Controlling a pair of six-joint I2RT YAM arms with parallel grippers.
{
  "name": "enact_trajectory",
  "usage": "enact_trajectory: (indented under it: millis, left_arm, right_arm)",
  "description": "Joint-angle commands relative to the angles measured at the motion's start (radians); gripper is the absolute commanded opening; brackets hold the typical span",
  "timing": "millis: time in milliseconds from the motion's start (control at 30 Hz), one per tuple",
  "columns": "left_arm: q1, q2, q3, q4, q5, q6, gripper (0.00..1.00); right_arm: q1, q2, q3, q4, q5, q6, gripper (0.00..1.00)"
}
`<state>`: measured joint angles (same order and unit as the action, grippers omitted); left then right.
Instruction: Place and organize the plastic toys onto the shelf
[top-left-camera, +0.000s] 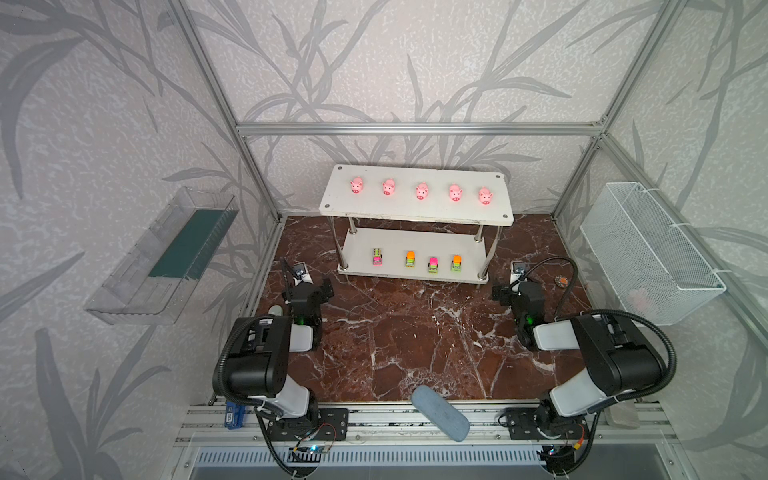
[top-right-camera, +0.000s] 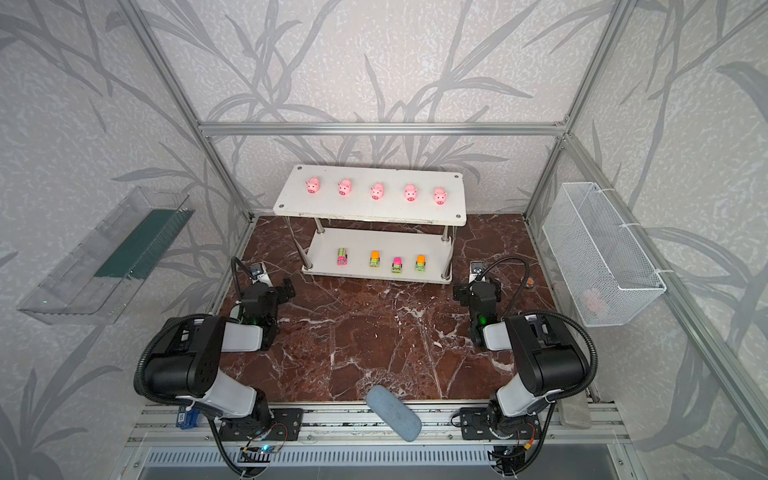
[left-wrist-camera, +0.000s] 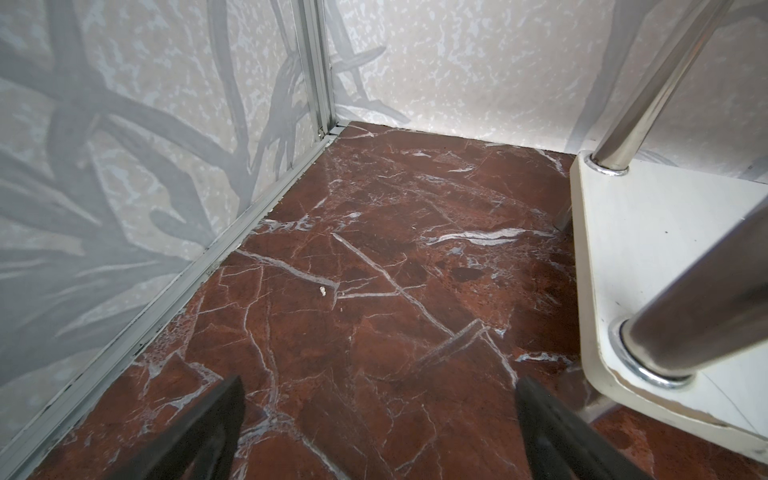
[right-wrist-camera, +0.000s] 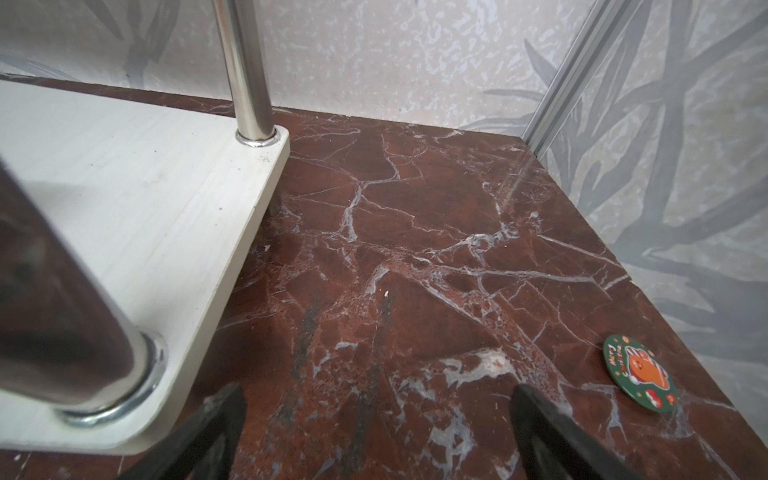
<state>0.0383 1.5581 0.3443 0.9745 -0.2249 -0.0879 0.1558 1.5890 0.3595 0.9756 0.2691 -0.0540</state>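
Left jaws spread, empty, low over worktop (top-left-camera: 415, 332), just beside left end of shelf (top-left-camera: 415, 210). Upper board: five pink pigs (top-left-camera: 422, 191) in one row, snouts forward. Lower board: four green trucks (top-left-camera: 410, 259) in one row, third slightly nearer front edge. Right jaws spread, empty, near shelf's right end. No toy lying on worktop, only round sticker (right-wrist-camera: 640, 374). Pinkish blur inside wire basket (top-left-camera: 648, 249): cannot tell what. Judgement: sorting looks complete; nothing visibly remaining.

I saw shelf (top-left-camera: 415, 212): white, two-tier, upright | pigs (top-left-camera: 422, 191): five, pink, upright, spaced in a row on top board | trucks (top-left-camera: 410, 259): four, green, in a row on lower board
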Motion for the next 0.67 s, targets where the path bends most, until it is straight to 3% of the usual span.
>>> enact_trajectory:
  millis: [0, 400, 633]
  left_arm:
    - [-0.003, 0.005, 0.001, 0.026, 0.004, 0.017, 0.99]
    - [-0.003, 0.005, 0.001, 0.026, 0.004, 0.017, 0.99]
    - [-0.005, 0.005, 0.008, 0.01, 0.006, 0.02, 0.99]
  right_arm:
    - [0.001, 0.002, -0.003, 0.043, -0.003, -0.006, 0.99]
    - [0.005, 0.015, -0.05, 0.158, -0.011, -0.021, 0.99]
    - [0.007, 0.012, -0.027, 0.109, -0.005, -0.022, 0.99]
